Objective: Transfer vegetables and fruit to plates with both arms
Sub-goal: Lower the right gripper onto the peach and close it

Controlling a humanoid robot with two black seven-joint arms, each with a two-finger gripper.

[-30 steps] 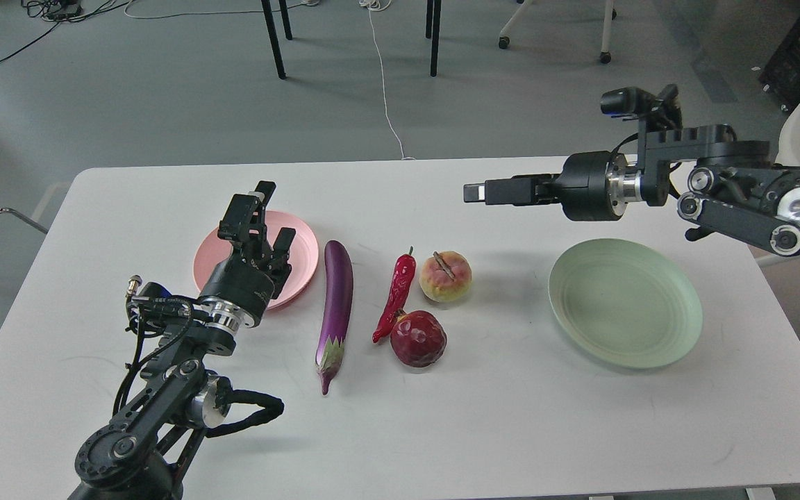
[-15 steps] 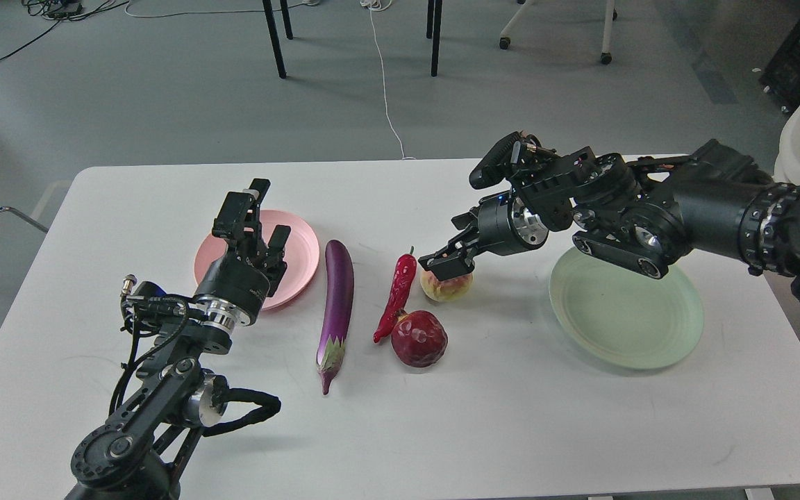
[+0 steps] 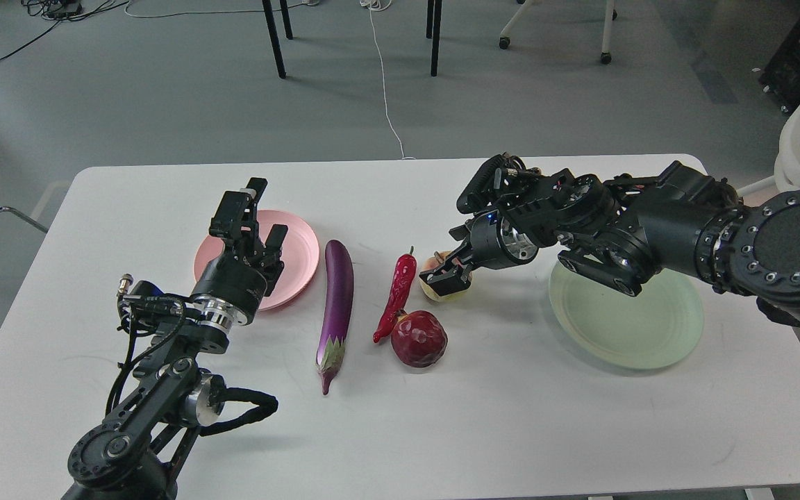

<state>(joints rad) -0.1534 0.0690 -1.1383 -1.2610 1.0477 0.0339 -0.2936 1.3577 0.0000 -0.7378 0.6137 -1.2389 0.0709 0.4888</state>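
Note:
The purple eggplant (image 3: 337,298), the red chili (image 3: 396,295), the dark red pomegranate (image 3: 419,338) and the yellow-pink peach (image 3: 451,295) lie in the middle of the white table. My right gripper (image 3: 445,273) is low over the peach, its fingers apart on either side of it and hiding most of it. The peach rests on the table. My left gripper (image 3: 255,219) is open and empty, above the near part of the pink plate (image 3: 303,243). The pale green plate (image 3: 643,333) lies at the right, partly under my right arm.
The table (image 3: 442,430) has bare surface along its front. Its far edge runs behind both arms. Chair legs and a white cable are on the floor beyond. A white chair stands at the far right.
My right arm swung in from high at the right, came down to the peach and now has its fingers around it. My left gripper shifted slightly left over the pink plate.

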